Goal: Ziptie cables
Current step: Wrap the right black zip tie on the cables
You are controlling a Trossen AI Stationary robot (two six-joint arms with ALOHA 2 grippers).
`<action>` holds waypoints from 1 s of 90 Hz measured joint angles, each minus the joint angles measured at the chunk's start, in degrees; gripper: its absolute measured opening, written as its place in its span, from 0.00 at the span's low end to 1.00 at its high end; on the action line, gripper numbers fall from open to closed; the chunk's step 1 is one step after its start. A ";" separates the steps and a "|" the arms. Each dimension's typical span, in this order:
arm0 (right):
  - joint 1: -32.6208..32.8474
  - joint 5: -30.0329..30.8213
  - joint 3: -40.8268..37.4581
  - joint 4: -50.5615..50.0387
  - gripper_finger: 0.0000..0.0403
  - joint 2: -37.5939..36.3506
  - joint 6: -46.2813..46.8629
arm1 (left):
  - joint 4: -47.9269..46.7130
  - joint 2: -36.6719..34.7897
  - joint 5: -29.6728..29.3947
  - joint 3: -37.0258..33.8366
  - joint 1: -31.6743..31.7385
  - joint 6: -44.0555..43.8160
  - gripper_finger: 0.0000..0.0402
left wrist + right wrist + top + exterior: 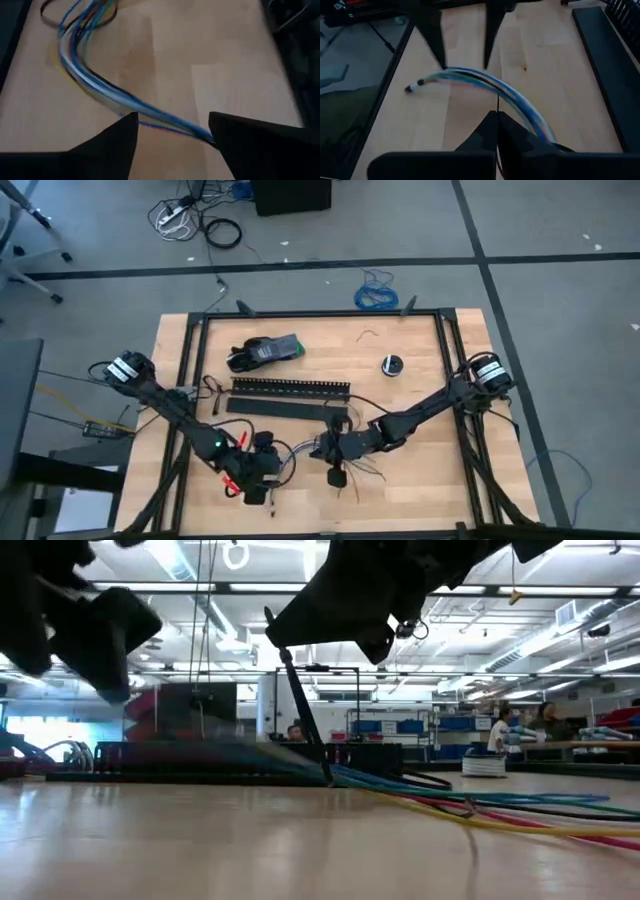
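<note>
Two dark arms meet at the near edge of a wooden table (pixel 420 380), working over the cables (pixel 100 92), a blurred bundle of mostly blue and white wires that curves across the boards between them. The left gripper (pixel 172 131) sits low over the wood with its fingers (pixel 117 137) spread apart, the bundle running through the gap and passing against one of them; nothing is clamped. The right gripper (pixel 497 122) has its fingers pressed tight together, pinching a thin black ziptie (pixel 498 102) whose short visible length points straight up at the arc of cables just beyond. In the overhead view both grippers sit close together near the table's front, the left (pixel 258 470) beside the right (pixel 338 452), with wire ends splayed around them. Behind them lie a long black slotted channel (pixel 290 387) and a flat black strip (pixel 285 408); further back rest a dark tool (pixel 262 351) and a small round spool (pixel 391 364). People stand in the workshop beyond.
</note>
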 joint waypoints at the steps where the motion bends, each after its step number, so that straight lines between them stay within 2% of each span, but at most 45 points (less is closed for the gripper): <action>1: 0.00 0.00 0.00 0.00 0.00 0.00 0.00 | -0.42 0.00 0.02 0.00 0.00 -0.10 0.60; 16: 0.00 0.00 0.00 0.03 0.00 0.00 -0.60 | -2.87 0.00 -1.40 0.02 0.00 -0.21 0.60; 27: -0.02 0.02 0.00 0.39 0.00 0.00 -0.76 | -0.32 0.00 -9.20 0.02 0.00 1.86 0.60; 36: -0.02 0.46 0.00 1.60 0.00 0.00 -1.53 | 9.03 -0.02 -18.56 -0.79 0.04 5.53 0.60; 42: -0.02 1.16 0.00 1.84 0.00 0.00 -2.06 | 16.86 -0.02 -22.11 -2.04 0.04 9.58 0.60; 50: -0.17 1.64 0.00 1.73 0.00 -0.23 -2.13 | 26.54 -0.02 -23.00 -3.95 0.04 14.22 0.60; 66: -0.46 2.96 0.00 2.07 0.00 -1.64 -3.04 | 32.35 -0.02 -28.15 -7.58 0.04 16.24 0.60; 76: -0.72 3.26 0.00 2.44 0.00 -2.36 -3.63 | 42.42 -0.02 -31.86 -10.59 0.18 19.67 0.60; 84: -0.95 3.34 0.00 2.95 0.00 -2.40 -3.71 | 52.47 -0.04 -31.13 -12.96 0.95 23.51 0.60; 90: -1.18 3.32 0.00 3.37 0.00 -2.40 -4.04 | 54.62 -0.07 -29.36 -14.13 1.88 23.66 0.60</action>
